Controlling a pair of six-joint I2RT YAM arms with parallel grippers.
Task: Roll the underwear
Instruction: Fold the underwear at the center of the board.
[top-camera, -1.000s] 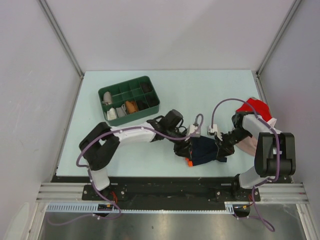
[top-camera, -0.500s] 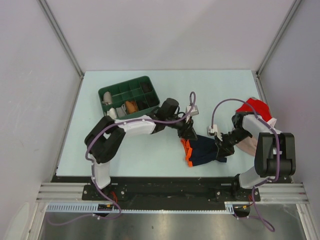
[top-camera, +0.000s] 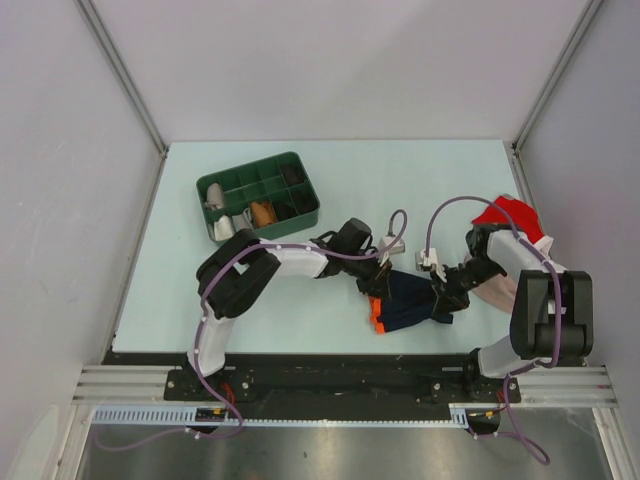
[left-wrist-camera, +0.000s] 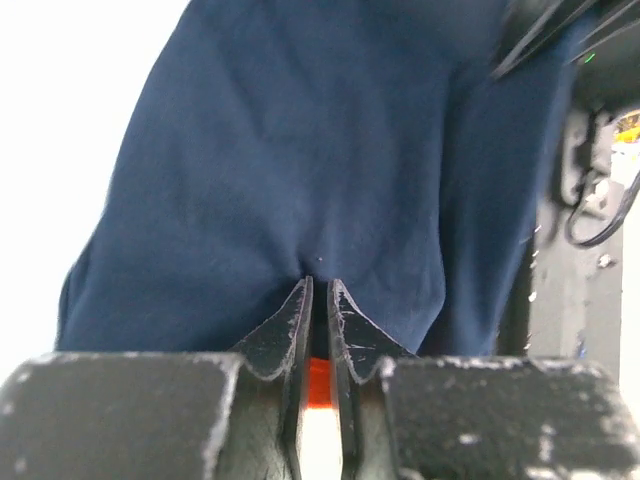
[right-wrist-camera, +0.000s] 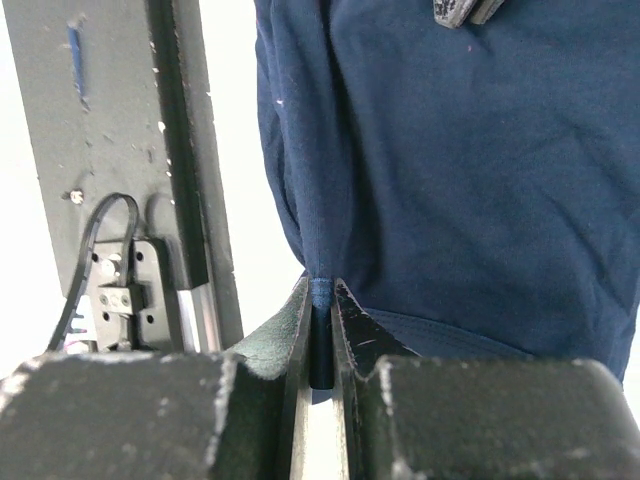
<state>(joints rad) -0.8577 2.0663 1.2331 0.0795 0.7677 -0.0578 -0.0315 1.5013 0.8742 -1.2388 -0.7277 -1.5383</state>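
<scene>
Both ends of the navy underwear (top-camera: 408, 302), lying near the front edge of the table (top-camera: 250, 312), are being clamped, the left gripper (left-wrist-camera: 320, 288) seemingly on orange trim (left-wrist-camera: 318, 380), the right gripper (right-wrist-camera: 320, 285) on a navy fold; rolling is starting, needing one edge turned over.

A pale green table (top-camera: 400, 190) carries a green divided tray (top-camera: 290, 221) at upper left, navy underwear (top-camera: 408, 300) at lower centre, and a red cloth (top-camera: 505, 213) and pink cloth (top-camera: 495, 290) at right.
</scene>
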